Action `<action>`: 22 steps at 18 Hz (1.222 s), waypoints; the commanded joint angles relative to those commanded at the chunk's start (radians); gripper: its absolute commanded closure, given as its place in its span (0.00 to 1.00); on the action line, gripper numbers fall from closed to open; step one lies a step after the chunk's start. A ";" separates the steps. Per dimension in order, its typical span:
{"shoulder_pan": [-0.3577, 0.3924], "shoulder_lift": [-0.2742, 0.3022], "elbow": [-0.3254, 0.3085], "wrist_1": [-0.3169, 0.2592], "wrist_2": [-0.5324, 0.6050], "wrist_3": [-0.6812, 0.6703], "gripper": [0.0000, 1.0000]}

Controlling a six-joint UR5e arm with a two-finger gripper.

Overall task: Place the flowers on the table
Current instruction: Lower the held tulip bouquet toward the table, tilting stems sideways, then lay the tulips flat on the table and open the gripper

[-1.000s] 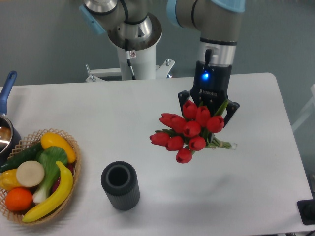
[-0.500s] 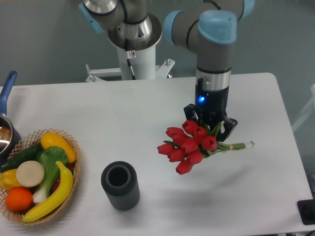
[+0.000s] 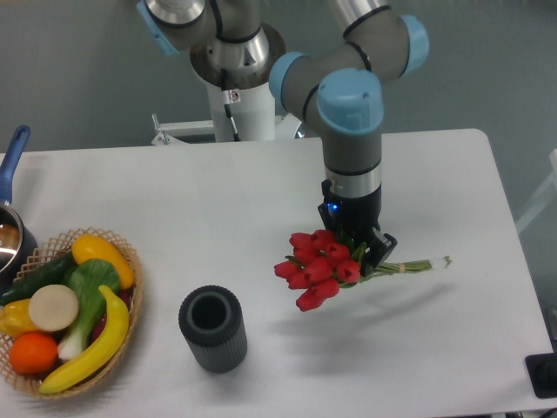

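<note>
Red tulips (image 3: pixel 315 268) (green stems tied) held nearly horizontal, blooms pointing left, over white tabletop (image 3: pixel 261 192).

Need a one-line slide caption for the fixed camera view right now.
Robot hand holds red flowers low over the white table, right of a dark cup and fruit basket.

Flowers (image 3: pixel 318 270) lower, tilted flatter (stems now pointing right).
</note>
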 joint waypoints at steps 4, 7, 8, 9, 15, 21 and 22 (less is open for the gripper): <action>-0.012 -0.049 0.003 0.003 0.008 0.003 0.54; -0.015 -0.078 0.008 0.003 0.008 0.012 0.54; -0.015 -0.089 0.006 0.003 0.008 0.014 0.54; -0.017 -0.097 0.008 0.005 0.008 0.014 0.54; -0.021 -0.109 0.009 0.005 0.008 0.012 0.54; -0.031 -0.117 0.041 0.011 0.005 0.015 0.17; -0.032 -0.117 0.043 0.011 0.005 0.015 0.12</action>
